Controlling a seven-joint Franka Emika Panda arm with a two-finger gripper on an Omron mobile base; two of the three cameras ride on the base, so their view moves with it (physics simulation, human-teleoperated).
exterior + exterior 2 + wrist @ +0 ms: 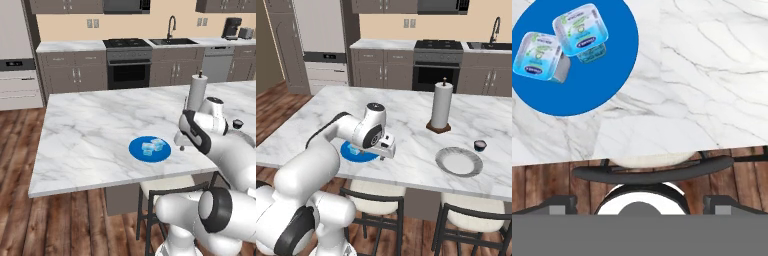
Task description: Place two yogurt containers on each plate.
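The counter (90,135) is a broad slab of white marble veined in grey, smooth and glossy, with 2 round cushioned stools tucked under its near edge in the right base view. On it stands 1 tall white paper towel roll (440,106), a cylinder on a dark square base. There are 2 plates of similar size: the blue plate (612,75) is a plain, flat, bright disc near the counter's front edge, and the grey plate (459,161) is a silver-grey round dish with a raised, darker rim, well apart to the right near the roll. 2 pale yogurt containers (580,31) sit on the blue plate, touching side by side; each is a squat, rounded-square cup of translucent blue plastic with a printed foil lid. 1 dark yogurt container (480,145) stands on the counter just beside the grey plate, a tiny brown-black cup with a light rim. The gripper (387,148) hangs over the counter just right of the blue plate, its jaws spread wide and grasping nothing.
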